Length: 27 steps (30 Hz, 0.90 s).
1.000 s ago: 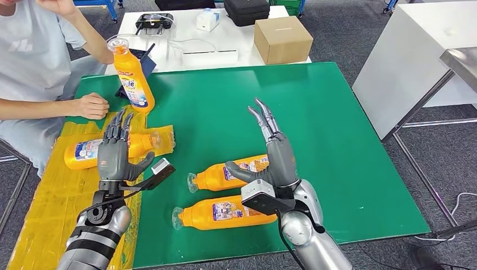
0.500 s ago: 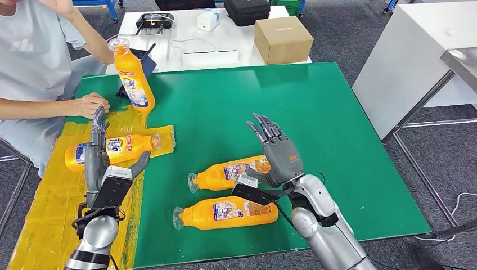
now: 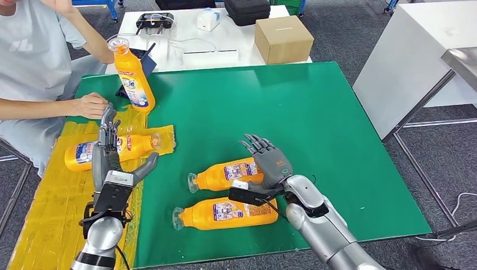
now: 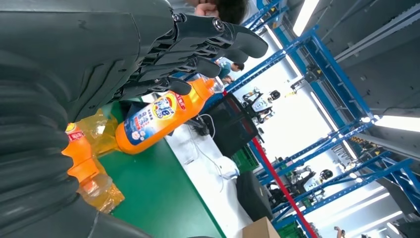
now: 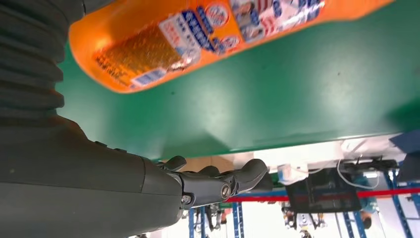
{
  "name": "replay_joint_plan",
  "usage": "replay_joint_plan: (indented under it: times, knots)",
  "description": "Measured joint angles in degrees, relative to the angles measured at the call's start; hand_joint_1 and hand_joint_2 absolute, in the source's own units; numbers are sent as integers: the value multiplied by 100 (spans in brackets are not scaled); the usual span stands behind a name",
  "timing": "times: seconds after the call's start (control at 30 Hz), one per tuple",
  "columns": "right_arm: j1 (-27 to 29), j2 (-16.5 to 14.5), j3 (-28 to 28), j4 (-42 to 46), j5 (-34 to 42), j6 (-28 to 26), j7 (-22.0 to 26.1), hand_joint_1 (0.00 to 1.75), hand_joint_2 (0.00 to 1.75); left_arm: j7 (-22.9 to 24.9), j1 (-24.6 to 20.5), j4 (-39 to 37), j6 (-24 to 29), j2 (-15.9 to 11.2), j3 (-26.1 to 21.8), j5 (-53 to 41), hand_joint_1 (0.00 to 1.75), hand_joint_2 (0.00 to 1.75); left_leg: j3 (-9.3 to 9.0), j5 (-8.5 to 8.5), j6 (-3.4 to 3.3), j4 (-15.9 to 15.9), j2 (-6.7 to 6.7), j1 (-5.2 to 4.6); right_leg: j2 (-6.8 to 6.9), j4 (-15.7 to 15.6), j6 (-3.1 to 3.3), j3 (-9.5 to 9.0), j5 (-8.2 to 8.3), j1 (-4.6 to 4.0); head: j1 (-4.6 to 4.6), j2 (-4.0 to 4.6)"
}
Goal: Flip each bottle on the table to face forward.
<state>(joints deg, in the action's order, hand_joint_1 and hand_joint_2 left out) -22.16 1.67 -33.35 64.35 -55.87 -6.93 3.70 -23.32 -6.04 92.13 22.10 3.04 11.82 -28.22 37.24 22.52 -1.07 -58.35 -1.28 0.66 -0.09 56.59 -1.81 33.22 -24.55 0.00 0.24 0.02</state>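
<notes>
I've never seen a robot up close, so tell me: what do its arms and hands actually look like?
Both arms are shiny silver metal with rounded joints and dark bands. Each ends in a grey robot hand, left and right, with slim dark fingers and a thick grey thumb. A small black box with a silver face sits at each wrist, with thin black cables running along it.

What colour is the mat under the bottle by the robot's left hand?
Yellow; the mat lies under that bottle beside the left hand, clearest in the head view.

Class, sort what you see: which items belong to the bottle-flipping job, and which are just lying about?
Job:
- upright bottle
- bottle on yellow mat
- two lying bottles on green table

Lying about:
- cardboard box
- black case
- white box
</notes>
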Motion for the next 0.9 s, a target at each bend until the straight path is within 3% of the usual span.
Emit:
replay_joint_plan:
  times: [0.63, 0.9]
  knots:
    - [-297, -279, -416, -865, -103, 5, 11, 0, 175, 17, -122, -171, -108, 45, 105, 150, 0, 175, 0, -1, 0, 0, 2, 0, 0, 0, 0, 1, 0, 0, 1, 0]
    - [-589, -382, -626, -1545, -306, 5, -364, 0, 175, 41, -152, -274, -121, 72, 151, 229, 0, 175, 0, -1, -1, 0, 1, 0, 0, 0, 0, 1, 0, 1, 1, 0]
